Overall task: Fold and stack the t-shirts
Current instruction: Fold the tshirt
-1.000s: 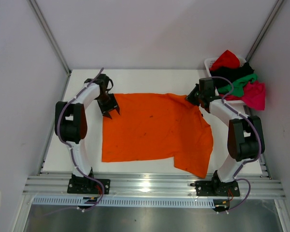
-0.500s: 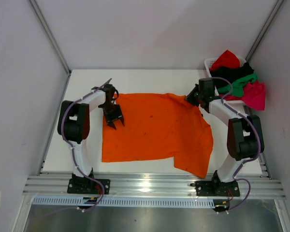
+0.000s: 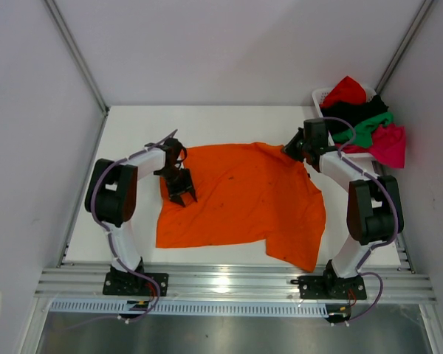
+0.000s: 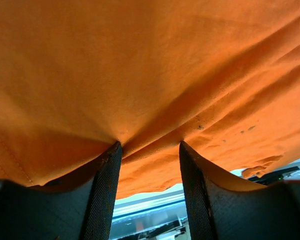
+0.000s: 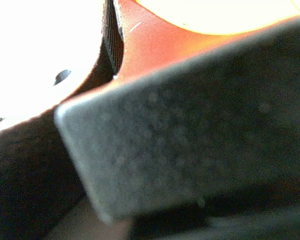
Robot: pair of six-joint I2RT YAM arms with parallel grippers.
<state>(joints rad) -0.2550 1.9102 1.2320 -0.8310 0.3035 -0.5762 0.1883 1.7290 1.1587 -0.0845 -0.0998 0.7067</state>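
Low in the top view we see the orange t-shirt spread flat on the white table, its lower right corner reaching lowest in frame. Left of centre, the left gripper points down onto the shirt's left part. Its fingers are apart with tips touching the cloth, and the wrist view shows a small ridge bunched between them. Further up, right of centre, the right gripper is clamped on the shirt's upper right corner. At upper right, the white basket holds the red t-shirt, black t-shirt, green t-shirt and pink t-shirt, heaped together.
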